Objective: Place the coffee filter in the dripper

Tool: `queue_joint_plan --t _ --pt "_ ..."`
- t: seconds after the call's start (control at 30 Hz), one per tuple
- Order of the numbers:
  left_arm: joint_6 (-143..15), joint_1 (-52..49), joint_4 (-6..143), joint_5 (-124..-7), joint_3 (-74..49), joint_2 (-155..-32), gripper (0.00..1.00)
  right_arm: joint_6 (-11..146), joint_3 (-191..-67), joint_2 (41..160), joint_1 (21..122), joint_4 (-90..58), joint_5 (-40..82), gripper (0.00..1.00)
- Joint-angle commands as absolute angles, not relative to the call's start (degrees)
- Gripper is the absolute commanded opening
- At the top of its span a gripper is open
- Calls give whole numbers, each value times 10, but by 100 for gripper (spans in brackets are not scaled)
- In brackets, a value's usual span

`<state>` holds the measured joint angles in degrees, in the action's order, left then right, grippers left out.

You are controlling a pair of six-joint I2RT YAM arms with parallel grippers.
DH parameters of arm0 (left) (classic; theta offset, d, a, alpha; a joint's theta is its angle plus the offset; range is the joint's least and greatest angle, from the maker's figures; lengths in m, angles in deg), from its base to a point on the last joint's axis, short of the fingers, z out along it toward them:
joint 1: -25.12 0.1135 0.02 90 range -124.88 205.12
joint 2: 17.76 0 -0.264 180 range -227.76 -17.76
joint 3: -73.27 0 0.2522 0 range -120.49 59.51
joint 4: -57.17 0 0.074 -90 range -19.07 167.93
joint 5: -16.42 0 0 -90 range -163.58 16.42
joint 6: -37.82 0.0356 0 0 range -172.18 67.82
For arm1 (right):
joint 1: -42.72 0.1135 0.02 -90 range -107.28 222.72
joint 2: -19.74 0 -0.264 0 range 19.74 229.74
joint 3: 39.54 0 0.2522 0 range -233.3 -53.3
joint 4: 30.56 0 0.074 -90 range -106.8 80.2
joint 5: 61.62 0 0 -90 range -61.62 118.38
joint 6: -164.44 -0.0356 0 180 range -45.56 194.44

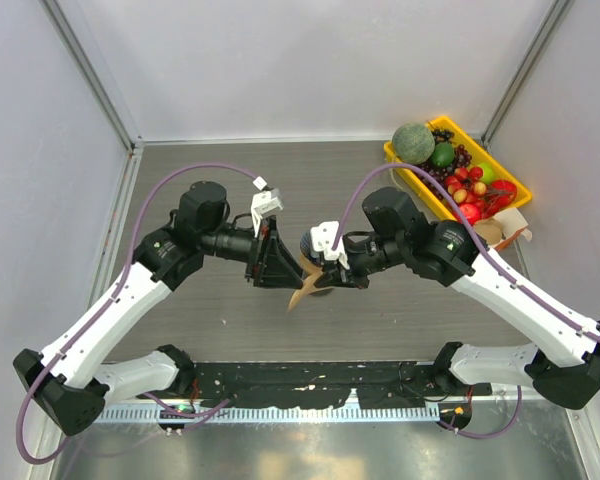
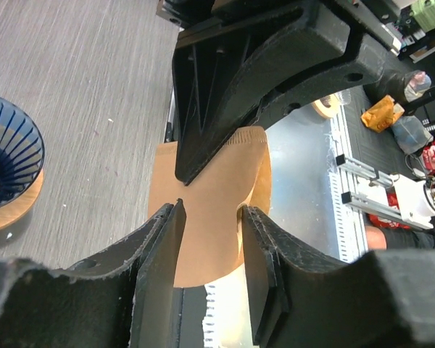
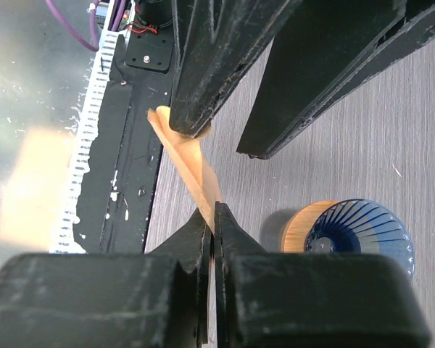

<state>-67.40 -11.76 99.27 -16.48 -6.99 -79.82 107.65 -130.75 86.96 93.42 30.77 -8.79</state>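
The coffee filter [image 3: 191, 161], a thin tan paper piece, hangs high above the table with my right gripper [image 3: 214, 212] shut on its edge. In the left wrist view the filter [image 2: 210, 181] faces the camera, behind my left gripper [image 2: 212, 210], whose jaws stand apart on either side of it without pinching it. Seen from above, the left gripper [image 1: 280, 262] and the right gripper [image 1: 332, 272] meet mid-table, and the filter [image 1: 303, 293] sticks out below them. The dripper [image 3: 362, 226], dark blue and ribbed on a wooden ring, stands beside the right gripper. It also shows at the left edge, as the dripper [image 2: 6, 161].
A yellow tray [image 1: 514, 183] of fruit sits at the back right, with a brown and white object [image 1: 500, 232] just in front of it. A black base strip [image 1: 310, 385] runs along the near edge. Enclosure walls stand on the left, back and right.
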Motion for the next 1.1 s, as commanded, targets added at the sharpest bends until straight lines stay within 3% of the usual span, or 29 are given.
queue_joint_plan --t 0.0,0.37,0.87,1.07 --pt "-635 -115 1020 -187 -96 -780 46 1066 -1313 863 930 288 -106 5" --pt "-604 -116 1047 -204 -112 -776 61 1062 -1312 864 925 286 -109 5" --pt "-565 -115 1065 -250 -105 -769 59 1071 -1314 861 923 295 -159 5" --pt "-536 -115 1077 -234 -90 -761 66 1073 -1312 860 920 292 -149 5"
